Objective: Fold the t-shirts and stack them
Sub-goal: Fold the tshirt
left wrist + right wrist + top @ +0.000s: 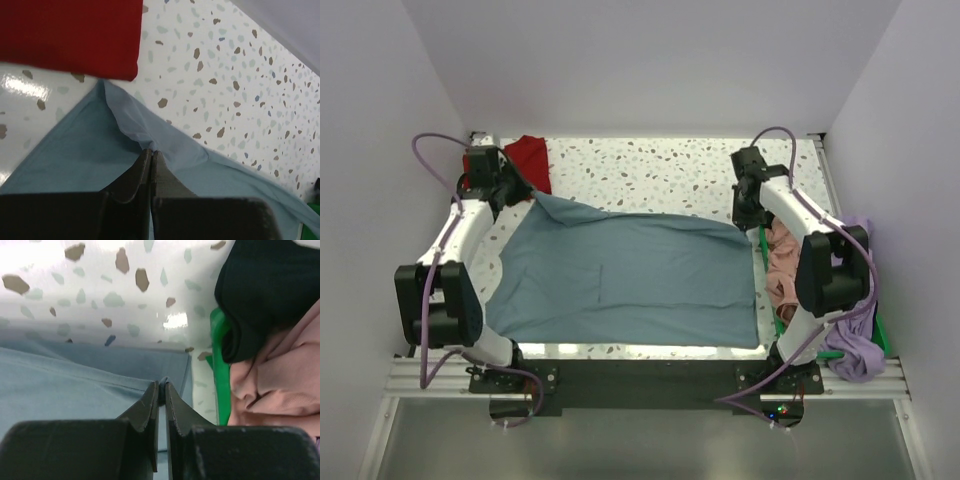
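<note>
A folded red shirt lies at the table's 11 o'clock corner. Just at its 5 o'clock, the left gripper is clenched on the blue shirt, at the far-left corner, which peaks toward 11 o'clock. The blue shirt is spread mid-table with its long axis running 9 to 3 o'clock. The right gripper is pinched on the far-right corner, and the cloth stretches off to its 8 o'clock. A crumpled pink shirt sits at the table's 3 o'clock edge, and a lavender shirt at 4 o'clock.
</note>
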`<act>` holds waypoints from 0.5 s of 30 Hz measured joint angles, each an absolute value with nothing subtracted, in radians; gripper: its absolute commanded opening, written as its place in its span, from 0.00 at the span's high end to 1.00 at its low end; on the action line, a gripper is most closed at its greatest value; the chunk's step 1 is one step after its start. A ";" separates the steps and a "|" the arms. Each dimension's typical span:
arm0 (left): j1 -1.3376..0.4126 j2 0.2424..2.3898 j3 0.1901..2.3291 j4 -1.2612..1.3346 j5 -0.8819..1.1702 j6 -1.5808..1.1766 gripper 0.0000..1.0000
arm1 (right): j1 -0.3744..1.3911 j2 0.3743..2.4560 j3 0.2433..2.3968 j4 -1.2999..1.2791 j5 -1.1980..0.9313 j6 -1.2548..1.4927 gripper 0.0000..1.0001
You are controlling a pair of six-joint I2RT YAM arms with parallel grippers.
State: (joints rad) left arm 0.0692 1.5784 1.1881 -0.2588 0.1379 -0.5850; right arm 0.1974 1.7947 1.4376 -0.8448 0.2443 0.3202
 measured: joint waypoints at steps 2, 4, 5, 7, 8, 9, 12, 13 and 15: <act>0.076 1.518 1.131 -0.274 0.138 -0.586 1.00 | 0.212 1.763 1.387 -0.838 0.245 0.321 1.00; 0.081 1.455 1.083 -0.287 0.137 -0.588 1.00 | 0.224 1.739 1.346 -0.838 0.246 0.323 1.00; 0.084 1.420 1.064 -0.296 0.136 -0.589 1.00 | 0.232 1.724 1.324 -0.836 0.248 0.324 1.00; 0.088 1.354 1.030 -0.313 0.130 -0.591 1.00 | 0.244 1.695 1.284 -0.837 0.252 0.329 1.00; 0.091 1.316 1.015 -0.323 0.128 -0.591 1.00 | 0.250 1.678 1.265 -0.836 0.254 0.333 1.00; 0.092 1.279 0.999 -0.330 0.125 -0.591 1.00 | 0.255 1.659 1.246 -0.835 0.256 0.337 1.00; 0.096 1.177 0.961 -0.355 0.115 -0.591 1.00 | 0.268 1.609 1.200 -0.834 0.272 0.348 1.00; 0.096 1.155 0.951 -0.364 0.112 -0.591 1.00 | 0.271 1.591 1.186 -0.834 0.274 0.352 1.00; 0.098 1.103 0.926 -0.392 0.103 -0.591 1.00 | 0.276 1.560 1.162 -0.836 0.281 0.359 1.00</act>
State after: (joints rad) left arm 0.0978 1.1027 0.9264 -0.3920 0.1028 -0.5915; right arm 0.2764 1.5600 1.1618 -0.8356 0.2810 0.3592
